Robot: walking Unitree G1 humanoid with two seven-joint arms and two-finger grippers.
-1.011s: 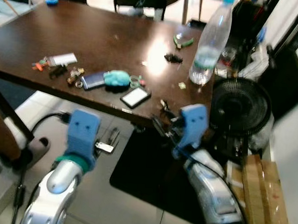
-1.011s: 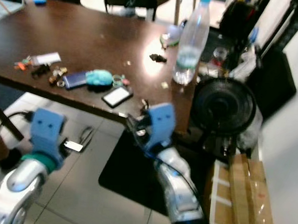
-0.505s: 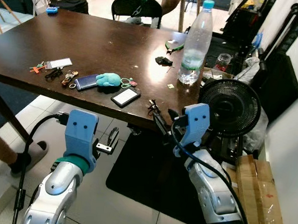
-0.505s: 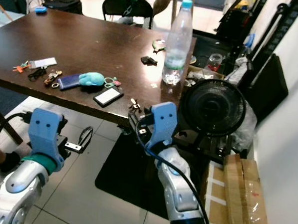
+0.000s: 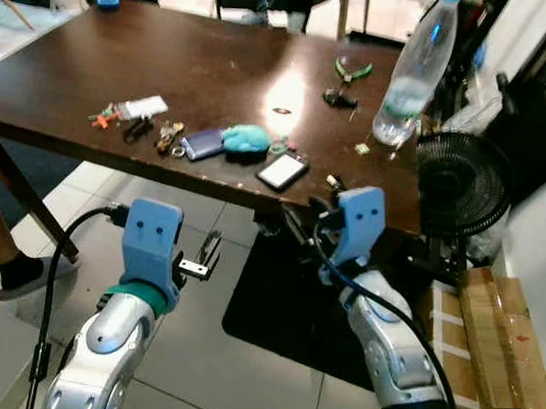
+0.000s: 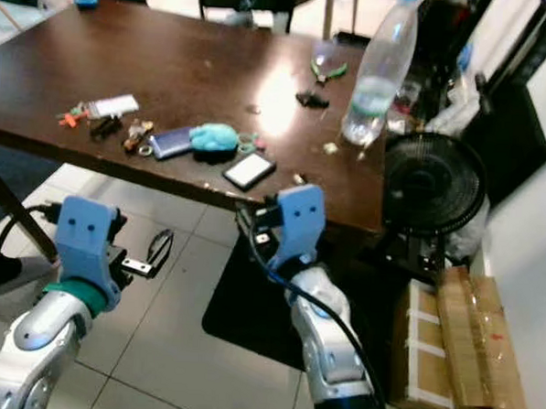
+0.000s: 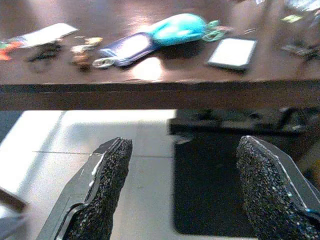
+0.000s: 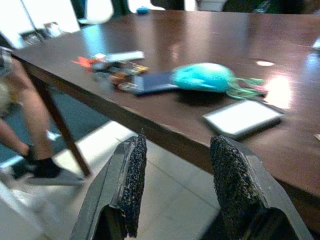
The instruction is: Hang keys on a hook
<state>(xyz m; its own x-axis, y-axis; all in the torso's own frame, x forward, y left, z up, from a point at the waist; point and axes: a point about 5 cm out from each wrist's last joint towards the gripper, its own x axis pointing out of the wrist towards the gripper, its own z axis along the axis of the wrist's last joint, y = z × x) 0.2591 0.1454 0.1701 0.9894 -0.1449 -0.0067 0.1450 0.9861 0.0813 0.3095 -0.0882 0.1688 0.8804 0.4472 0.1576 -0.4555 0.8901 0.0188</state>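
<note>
Left eye view: keys point(image 5: 169, 137) on dark bench point(image 5: 216, 64) near front edge, beside blue card holder point(image 5: 201, 143) and teal plush point(image 5: 245, 137). Left gripper point(image 5: 206, 254) and right gripper point(image 5: 299, 230) low before bench edge, empty.

Left wrist view: fingers point(image 7: 102, 185) wide apart; keys ahead on bench.

Right wrist view: fingers point(image 8: 132, 177) apart.

Judgement: keys light, rigid, jangly, likely slippery; take by ring.

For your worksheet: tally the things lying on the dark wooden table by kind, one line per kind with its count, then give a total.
Turquoise plush toy: 1
Blue card holder: 1
Phone-like flat device: 1
Clear water bottle: 1
Green-handled pliers: 1
White tag with orange clip: 1
Key bunch: 1
Small blue object at the far corner: 1
Small black items: 3
Total: 11, leaving out tiny unclear bits.
</note>
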